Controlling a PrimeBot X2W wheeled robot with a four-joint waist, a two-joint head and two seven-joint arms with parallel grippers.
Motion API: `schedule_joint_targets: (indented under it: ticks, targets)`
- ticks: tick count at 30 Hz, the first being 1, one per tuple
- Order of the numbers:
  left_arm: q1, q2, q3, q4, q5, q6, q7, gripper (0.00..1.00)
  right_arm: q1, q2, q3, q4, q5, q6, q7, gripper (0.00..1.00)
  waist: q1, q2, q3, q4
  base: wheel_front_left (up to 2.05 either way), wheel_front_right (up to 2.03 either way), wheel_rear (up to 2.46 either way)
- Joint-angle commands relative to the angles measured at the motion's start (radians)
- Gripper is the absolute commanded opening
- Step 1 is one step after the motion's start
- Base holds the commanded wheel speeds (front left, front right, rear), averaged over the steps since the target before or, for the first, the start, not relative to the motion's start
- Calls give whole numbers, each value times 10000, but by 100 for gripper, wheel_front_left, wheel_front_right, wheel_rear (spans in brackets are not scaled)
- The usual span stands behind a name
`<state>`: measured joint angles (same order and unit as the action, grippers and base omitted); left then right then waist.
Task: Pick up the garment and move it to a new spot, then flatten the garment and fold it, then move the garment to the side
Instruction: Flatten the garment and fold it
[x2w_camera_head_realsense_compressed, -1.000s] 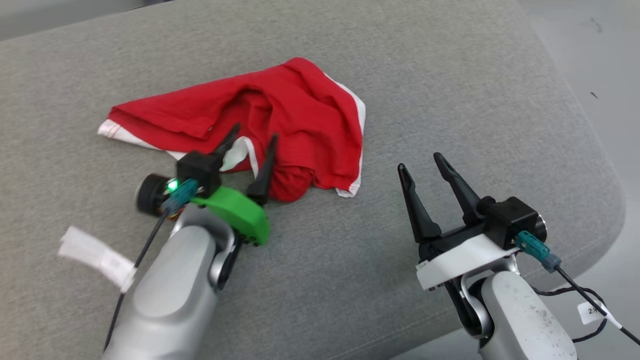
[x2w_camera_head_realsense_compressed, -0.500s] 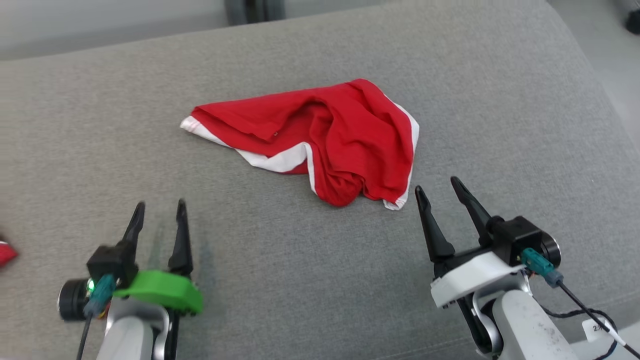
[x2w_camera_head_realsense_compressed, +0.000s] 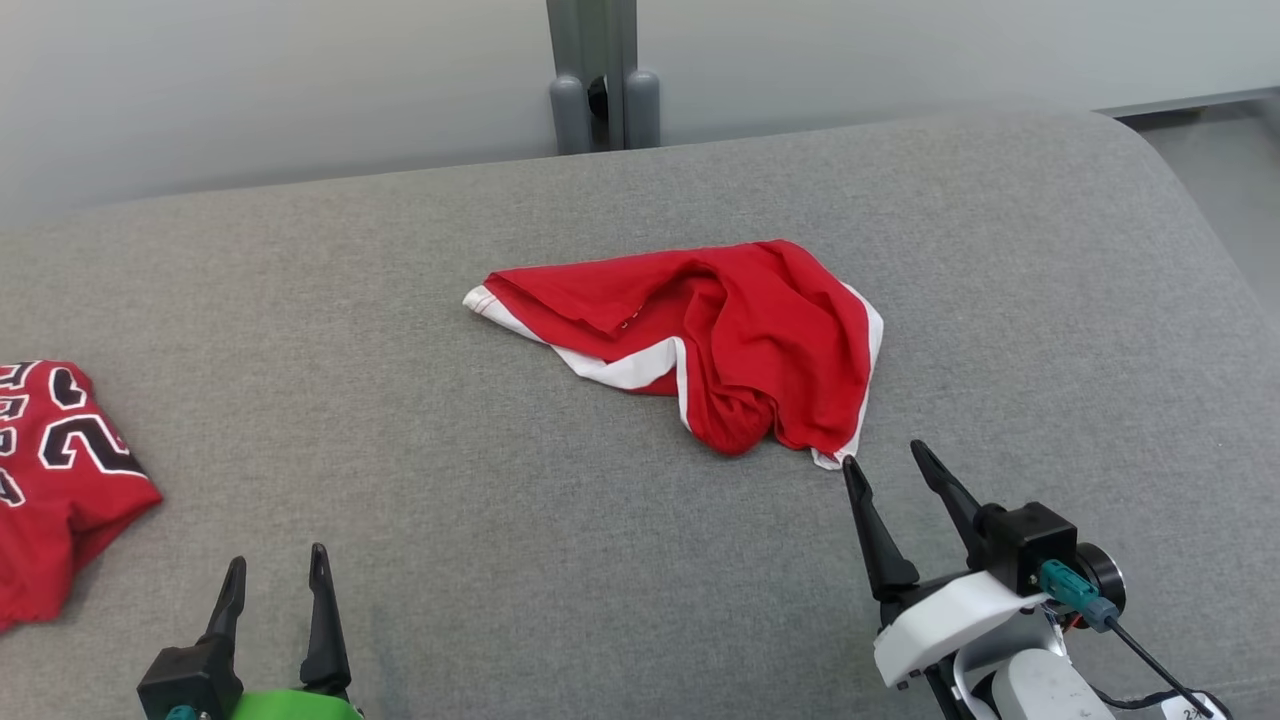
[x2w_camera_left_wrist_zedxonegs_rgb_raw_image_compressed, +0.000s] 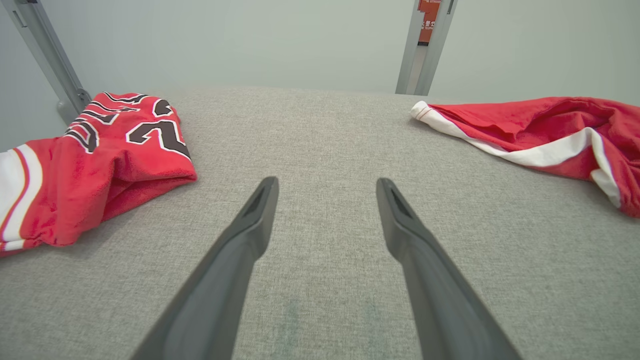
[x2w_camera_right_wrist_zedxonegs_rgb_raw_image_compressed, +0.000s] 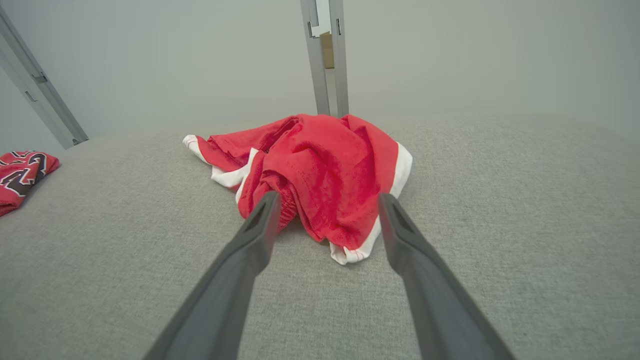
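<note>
A crumpled red garment with white trim (x2w_camera_head_realsense_compressed: 720, 335) lies in a heap on the middle of the grey cushion (x2w_camera_head_realsense_compressed: 500, 520). It shows at the right edge of the left wrist view (x2w_camera_left_wrist_zedxonegs_rgb_raw_image_compressed: 540, 130) and straight ahead in the right wrist view (x2w_camera_right_wrist_zedxonegs_rgb_raw_image_compressed: 320, 170). My right gripper (x2w_camera_head_realsense_compressed: 885, 470) stands open just short of the garment's near white-trimmed corner, with nothing between its fingers. My left gripper (x2w_camera_head_realsense_compressed: 275, 568) is open too, low at the near left, well apart from the garment, over bare cushion (x2w_camera_left_wrist_zedxonegs_rgb_raw_image_compressed: 325, 185).
A second red garment with black-and-white numbers (x2w_camera_head_realsense_compressed: 55, 470) lies at the cushion's left edge, also in the left wrist view (x2w_camera_left_wrist_zedxonegs_rgb_raw_image_compressed: 95, 155). A grey post (x2w_camera_head_realsense_compressed: 600, 70) stands against the pale wall behind. The cushion's right side ends in a rounded corner, with the floor (x2w_camera_head_realsense_compressed: 1220, 170) beyond.
My left gripper has drawn back to the near left, open. The head camera has tilted up, so the whole scene sits lower and the numbered garment has come into view.
</note>
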<state>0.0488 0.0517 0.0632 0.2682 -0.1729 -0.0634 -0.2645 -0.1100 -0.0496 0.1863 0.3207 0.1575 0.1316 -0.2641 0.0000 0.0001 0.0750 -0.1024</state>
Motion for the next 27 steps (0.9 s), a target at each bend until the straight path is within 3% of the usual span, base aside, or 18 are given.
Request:
schedule_joint_targets:
  ticks: [1,9,17,27]
  targets:
    - [147,-4,21,-19,108,-64,1,100,75,-22,15,17,36,-17,-5,100,0,-1,-211,223,0,0,0]
    - [-476,2,-618,321,-202,-238,0,100,-445,-20,244,123,152,-17,-5,100,0,-1,309,607,0,0,0]
    - [-1082,3,-1226,415,-359,-303,0,100,-1372,-26,522,1263,256,-17,-5,100,0,-1,1047,1639,0,0,0]
    - [-1395,0,-1646,469,-607,-428,0,100,-2015,-29,-171,2599,-22,-17,-4,100,0,-1,1724,2695,0,0,0]
